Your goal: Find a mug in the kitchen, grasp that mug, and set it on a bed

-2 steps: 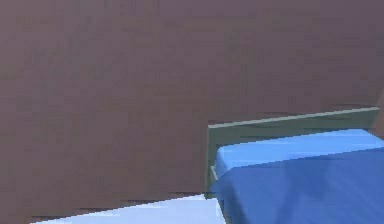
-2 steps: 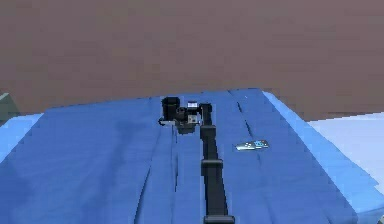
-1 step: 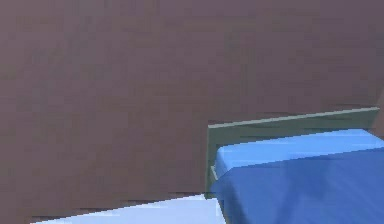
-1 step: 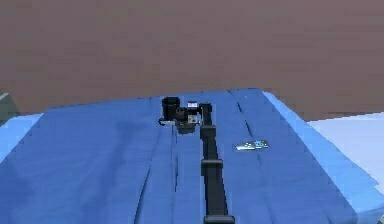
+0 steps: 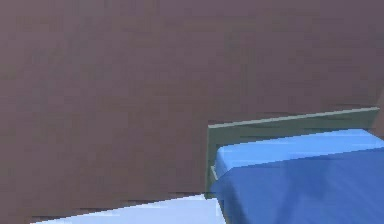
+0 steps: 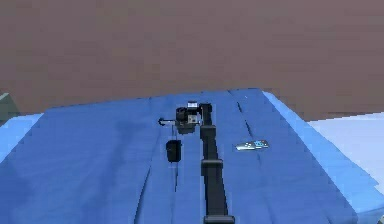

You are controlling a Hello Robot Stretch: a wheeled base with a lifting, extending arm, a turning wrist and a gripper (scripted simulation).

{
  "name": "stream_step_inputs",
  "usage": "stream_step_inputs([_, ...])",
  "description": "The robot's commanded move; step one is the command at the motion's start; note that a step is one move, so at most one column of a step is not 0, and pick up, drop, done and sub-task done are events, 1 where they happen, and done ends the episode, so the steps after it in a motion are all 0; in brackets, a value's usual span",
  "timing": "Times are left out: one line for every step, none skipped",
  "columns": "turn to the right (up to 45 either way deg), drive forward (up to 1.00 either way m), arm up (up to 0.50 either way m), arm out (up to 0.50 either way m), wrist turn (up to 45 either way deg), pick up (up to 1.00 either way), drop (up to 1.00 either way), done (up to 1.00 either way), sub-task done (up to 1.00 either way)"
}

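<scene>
Forward view: at lower right, a bed point(image 5: 300, 178) with a grey-green headboard point(image 5: 290, 124) stands against the mauve wall point(image 5: 120, 80). Arm side view: the bed's blue cover point(image 6: 90, 165) spans the frame, and the arm point(image 6: 212, 168) rises from the bottom edge to the gripper point(image 6: 172, 121) at centre. I cannot tell whether it holds anything. A small dark object point(image 6: 173, 150), which I cannot confirm as the mug, lies on the cover just below the gripper. Right of the arm lies a flat pale item point(image 6: 252, 146), its markings unreadable.
</scene>
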Motion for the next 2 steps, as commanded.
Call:
stream_step_inputs([0.0, 0.00, 0.10, 0.00, 0.0, 0.00, 0.00, 0.00, 0.00])
stream_step_inputs([0.0, 0.00, 0.00, -0.08, 0.0, 0.00, 0.00, 0.00, 0.00])
